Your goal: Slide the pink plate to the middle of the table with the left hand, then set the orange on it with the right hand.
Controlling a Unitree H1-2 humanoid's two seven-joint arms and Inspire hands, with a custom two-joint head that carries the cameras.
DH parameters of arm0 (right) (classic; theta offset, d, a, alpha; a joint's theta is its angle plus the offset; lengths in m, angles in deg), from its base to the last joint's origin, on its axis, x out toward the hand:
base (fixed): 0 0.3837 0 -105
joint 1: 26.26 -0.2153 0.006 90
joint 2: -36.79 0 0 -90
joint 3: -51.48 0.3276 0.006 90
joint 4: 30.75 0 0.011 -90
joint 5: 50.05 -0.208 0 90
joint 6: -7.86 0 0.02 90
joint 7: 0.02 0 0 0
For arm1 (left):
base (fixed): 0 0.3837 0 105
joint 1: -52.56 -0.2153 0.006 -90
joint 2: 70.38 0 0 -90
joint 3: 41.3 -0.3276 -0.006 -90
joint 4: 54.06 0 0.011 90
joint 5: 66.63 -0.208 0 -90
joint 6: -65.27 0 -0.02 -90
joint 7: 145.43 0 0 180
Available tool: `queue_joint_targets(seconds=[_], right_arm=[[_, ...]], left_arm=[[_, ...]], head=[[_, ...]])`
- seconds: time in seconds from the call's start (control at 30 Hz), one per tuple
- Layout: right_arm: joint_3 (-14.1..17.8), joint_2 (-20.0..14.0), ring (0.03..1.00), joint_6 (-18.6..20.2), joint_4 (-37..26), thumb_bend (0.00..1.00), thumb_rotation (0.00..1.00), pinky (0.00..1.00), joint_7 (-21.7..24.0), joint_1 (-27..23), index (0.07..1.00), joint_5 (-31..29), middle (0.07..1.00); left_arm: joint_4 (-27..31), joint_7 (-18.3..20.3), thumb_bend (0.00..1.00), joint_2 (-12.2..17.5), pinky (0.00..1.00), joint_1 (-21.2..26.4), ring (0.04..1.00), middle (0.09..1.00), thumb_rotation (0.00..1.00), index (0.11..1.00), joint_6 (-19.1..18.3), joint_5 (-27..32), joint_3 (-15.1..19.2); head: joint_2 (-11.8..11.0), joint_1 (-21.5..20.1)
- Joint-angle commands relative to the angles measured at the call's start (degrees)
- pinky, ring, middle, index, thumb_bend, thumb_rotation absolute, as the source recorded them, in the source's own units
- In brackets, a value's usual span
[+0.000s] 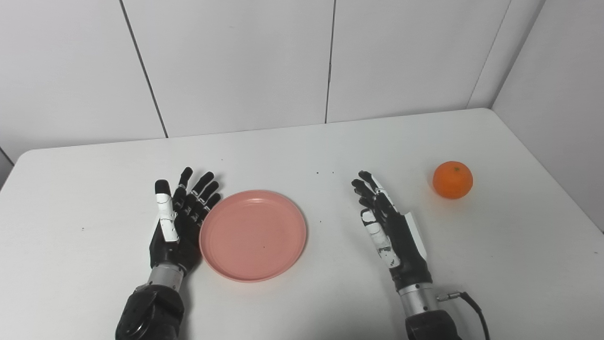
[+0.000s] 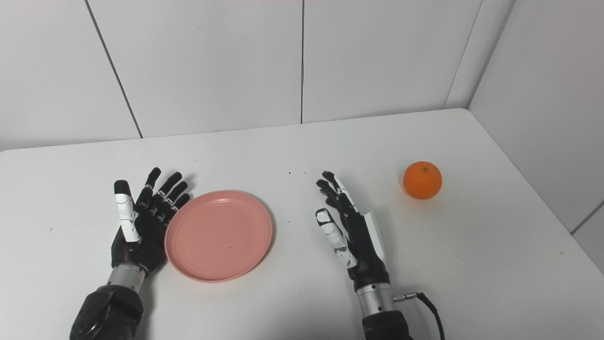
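Two hands [image 1: 177,226] [image 1: 389,226], one plate [image 1: 253,235], one orange [image 1: 452,179]

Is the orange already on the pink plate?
No, the orange sits on the bare table right of the right hand, and the pink plate is empty.

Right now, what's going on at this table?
A humanoid robot is working with a pink plate and an orange on a white table. Its left hand, open, sits against the plate's left rim, placed to push it; the plate lies left of the table's middle. The right hand is open and holds nothing, resting between plate and orange. The orange sits alone to the right, not on the plate.
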Motion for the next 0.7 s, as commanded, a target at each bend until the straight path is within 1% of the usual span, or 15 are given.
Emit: queue_joint_targets(seconds=[0.0,0.07,0.17,0.23,0.27,0.43,0.5,0.6,0.67], right_arm=[[0.23,-1.21,0.852,-2.06,-2.89,0.78,1.0,0.87,-0.97,-1.84,0.9,2.6,0.857],[0.47,-1.77,0.851,-1.29,-3.76,0.8,1.0,0.87,-0.87,-2.24,0.893,3.73,0.857],[1.16,-2.49,0.853,0.39,-5.28,0.82,1.0,0.85,-0.49,-3.07,0.888,4.31,0.856],[1.71,-3.04,0.837,1.4,-6.33,0.81,1.0,0.81,-0.37,-3.79,0.879,5.59,0.846],[2.01,-3.36,0.818,1.98,-6.93,0.81,1.0,0.81,-0.31,-4.21,0.871,6.42,0.835],[2.94,-4.8,0.811,5.7,-9.27,0.84,1.0,0.82,0.82,-5.94,0.851,8.46,0.83],[3.32,-5.8,0.811,6.64,-9.77,0.84,1.0,0.83,1.23,-6.96,0.842,9.29,0.83],[3.67,-7.67,0.822,7.52,-10.24,0.84,1.0,0.84,1.55,-8.48,0.825,12.26,0.822],[3.98,-8.85,0.828,7.96,-10.24,0.83,1.0,0.82,2.02,-9.61,0.817,13.45,0.824]], left_arm=[[-3.33,-0.69,0.96,-0.36,0.92,-2.2,0.897,0.869,0.93,1.0,-0.84,-0.92,-0.01],[-3.87,-0.66,0.97,-0.49,0.94,-2.32,0.904,0.872,0.93,0.997,-0.45,-0.87,0.02],[-4.15,-1.17,0.97,-0.86,0.94,-2.51,0.908,0.874,0.93,0.989,-0.33,-1.0,0.08],[-4.25,-1.3,0.97,-1.1,0.94,-2.55,0.903,0.873,0.93,0.98,-0.23,-0.92,0.15],[-4.27,-1.25,0.96,-1.17,0.93,-2.56,0.901,0.878,0.92,0.979,-0.16,-0.9,0.17],[-4.48,-0.99,0.97,-0.98,0.93,-2.37,0.902,0.881,0.92,0.979,0.17,-1.11,0.07],[-4.58,-1.01,0.97,-0.91,0.93,-2.18,0.902,0.879,0.92,0.981,0.03,-0.91,0.23],[-4.36,-1.13,0.98,-0.8,0.94,-2.16,0.902,0.877,0.91,0.98,-0.26,-0.78,0.41],[-4.29,-1.24,0.98,-0.67,0.93,-2.16,0.896,0.875,0.91,0.98,-0.23,-0.96,0.46]], head=[[0.03,0.06],[-0.21,-0.28],[-0.44,-0.43],[-0.44,-0.43],[-0.44,-0.43],[-0.57,-0.68],[-0.57,-0.68],[-0.46,-0.35],[-0.48,-0.31]])
